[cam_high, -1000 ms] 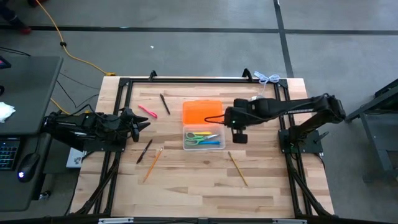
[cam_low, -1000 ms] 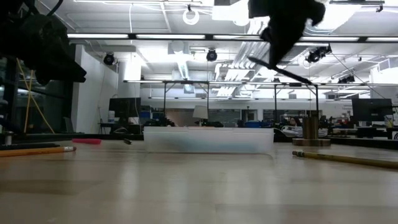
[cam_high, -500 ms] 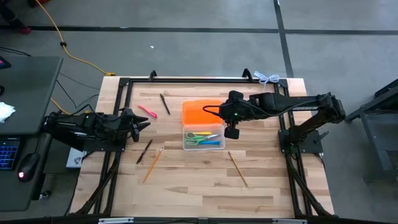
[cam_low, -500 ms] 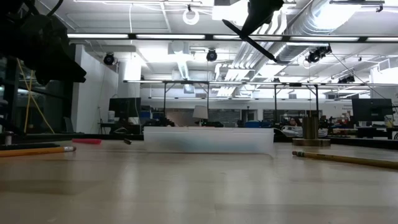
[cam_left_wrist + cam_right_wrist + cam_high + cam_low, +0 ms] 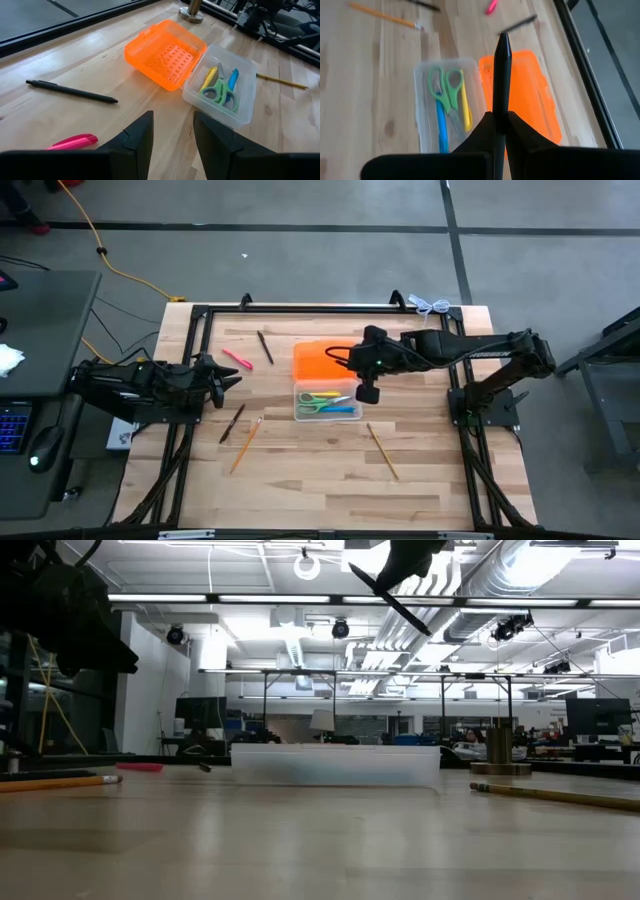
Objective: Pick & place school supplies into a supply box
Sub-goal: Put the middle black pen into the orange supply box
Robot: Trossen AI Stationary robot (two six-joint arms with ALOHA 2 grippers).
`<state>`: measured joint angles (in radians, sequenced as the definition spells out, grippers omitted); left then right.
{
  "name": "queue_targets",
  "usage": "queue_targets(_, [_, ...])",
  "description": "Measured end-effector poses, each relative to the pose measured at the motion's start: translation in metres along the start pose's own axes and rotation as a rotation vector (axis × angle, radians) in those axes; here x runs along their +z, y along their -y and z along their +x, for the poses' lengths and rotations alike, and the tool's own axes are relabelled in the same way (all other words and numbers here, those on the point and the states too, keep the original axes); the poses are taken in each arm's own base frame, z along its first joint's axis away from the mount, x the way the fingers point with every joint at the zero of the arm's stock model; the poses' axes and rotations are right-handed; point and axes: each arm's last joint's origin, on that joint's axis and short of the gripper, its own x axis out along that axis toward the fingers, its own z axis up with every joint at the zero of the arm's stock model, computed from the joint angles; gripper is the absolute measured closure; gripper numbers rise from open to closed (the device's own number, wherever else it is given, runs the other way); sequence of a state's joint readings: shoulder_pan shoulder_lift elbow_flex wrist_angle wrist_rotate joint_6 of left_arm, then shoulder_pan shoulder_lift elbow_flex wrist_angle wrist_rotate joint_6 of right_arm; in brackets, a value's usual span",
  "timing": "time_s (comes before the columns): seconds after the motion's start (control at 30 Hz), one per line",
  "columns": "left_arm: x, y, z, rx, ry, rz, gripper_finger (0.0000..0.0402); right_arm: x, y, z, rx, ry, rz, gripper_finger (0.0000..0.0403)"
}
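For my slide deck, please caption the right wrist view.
Right tool holds a black pen above the clear box containing scissors.

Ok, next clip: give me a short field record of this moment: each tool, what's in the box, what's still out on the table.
right tool: shut on a black pen, raised above the supply box
left tool: open, empty, waiting at the table's left side
box contents: green-handled scissors, yellow pen, blue pen
orange lid: lying open beside the box
still on table: pink pen, black pen, dark pencil, two wooden pencils
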<state>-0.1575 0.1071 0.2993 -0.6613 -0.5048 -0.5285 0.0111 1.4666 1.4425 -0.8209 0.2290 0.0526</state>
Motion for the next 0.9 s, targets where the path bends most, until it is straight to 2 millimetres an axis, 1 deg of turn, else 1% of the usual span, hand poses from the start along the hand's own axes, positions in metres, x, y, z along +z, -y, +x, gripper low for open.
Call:
queue_targets(0.33, [0.000, 0.000, 0.000, 0.000, 0.001, 0.000, 0.0231, 0.018, -0.003, 0.002, 0.056, 0.170, 0.053, 0.0398])
queue_targets(0.53, [0.001, 0.000, 0.000, -0.003, 0.005, -0.004, 0.0231, 0.025, -0.008, 0.015, 0.105, 0.209, 0.066, 0.0393])
queue_targets(0.9, [0.000, 0.000, 0.000, -0.002, 0.003, -0.002, 0.0231, 0.028, -0.015, 0.041, 0.124, 0.208, 0.056, 0.0392])
